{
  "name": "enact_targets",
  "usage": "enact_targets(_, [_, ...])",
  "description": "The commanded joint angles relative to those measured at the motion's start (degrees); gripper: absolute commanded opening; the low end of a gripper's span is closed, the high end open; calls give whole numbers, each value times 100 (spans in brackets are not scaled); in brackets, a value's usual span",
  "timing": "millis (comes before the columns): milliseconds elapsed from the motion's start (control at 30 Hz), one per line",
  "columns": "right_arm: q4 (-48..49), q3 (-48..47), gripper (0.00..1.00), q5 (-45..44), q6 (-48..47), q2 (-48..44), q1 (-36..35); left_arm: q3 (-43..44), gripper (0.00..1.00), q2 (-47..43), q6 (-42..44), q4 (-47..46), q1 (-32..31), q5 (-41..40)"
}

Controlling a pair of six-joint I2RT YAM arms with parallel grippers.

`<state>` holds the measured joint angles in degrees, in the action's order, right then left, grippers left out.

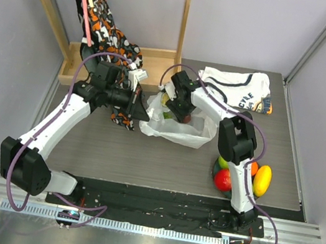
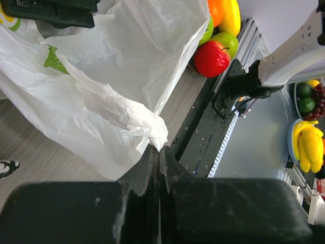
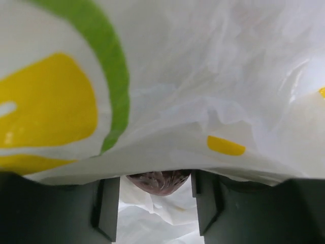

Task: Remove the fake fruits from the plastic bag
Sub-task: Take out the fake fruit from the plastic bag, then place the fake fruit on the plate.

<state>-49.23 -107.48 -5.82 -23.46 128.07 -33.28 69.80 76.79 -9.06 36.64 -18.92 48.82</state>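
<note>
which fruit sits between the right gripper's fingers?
The dark purplish one, still inside the bag. The red apple and yellow fruit already lie out on the table.

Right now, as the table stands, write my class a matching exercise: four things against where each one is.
Things:
1 plastic bag
2 red apple
3 white shirt
4 patterned cloth

Places:
A far right part of the table
B draped on the wooden frame
C pinched by the left gripper
D beside the right arm, near edge

Pairs: 1-C, 2-D, 3-A, 4-B
</note>
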Motion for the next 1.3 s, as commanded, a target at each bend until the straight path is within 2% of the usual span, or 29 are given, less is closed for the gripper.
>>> enact_targets(0, [125, -247, 40, 291, -53, -781, 5, 183, 0, -24, -87, -210, 37, 146])
enact_targets(133, [-252, 95, 38, 1222, -298, -1888, 6, 253, 0, 46, -61, -210, 46, 111])
enact_targets(267, [-622, 963, 40, 2696, -781, -3251, 23, 315, 0, 116, -61, -210, 46, 84])
enact_targets(300, [-744, 1114, 41, 2805, -826, -3549, 32, 324, 0, 134, -61, -219, 37, 84])
enact_targets(467, [-1597, 1965, 40, 2192, -1080, -4816, 224, 376, 0, 204, -105, -219, 37, 128])
enact_targets(600, [-2509, 2608, 40, 1849, -1764, -5511, 1592, 403, 0, 204, -149, -210, 37, 163])
enact_targets(700, [-3134, 3100, 39, 1822, -2353, -5915, 2174, 394, 0, 222, -192, -280, 37, 181])
enact_targets(800, [-3233, 3882, 39, 1594, -2732, -6494, 2176, 368, 0, 257, -228, -316, 37, 216])
enact_targets(933, [-3146, 4682, 40, 1242, -2865, -6813, 2185, 403, 0, 283, -272, -342, 37, 251])
enact_targets(1100, [-2838, 4894, 40, 1093, -2936, -6813, 2194, 394, 0, 257, -324, -360, 28, 251])
enact_targets(1167, [-2750, 5026, 43, 1005, -3050, -6848, 2185, 385, 0, 248, -324, -377, 28, 251])
enact_targets(1200, [-2697, 5140, 52, 970, -3068, -6892, 2194, 385, 0, 240, -333, -386, 28, 251])
enact_targets(1267, [-2470, 5254, 61, 776, -3068, -6945, 2185, 385, 0, 213, -333, -404, 28, 242])
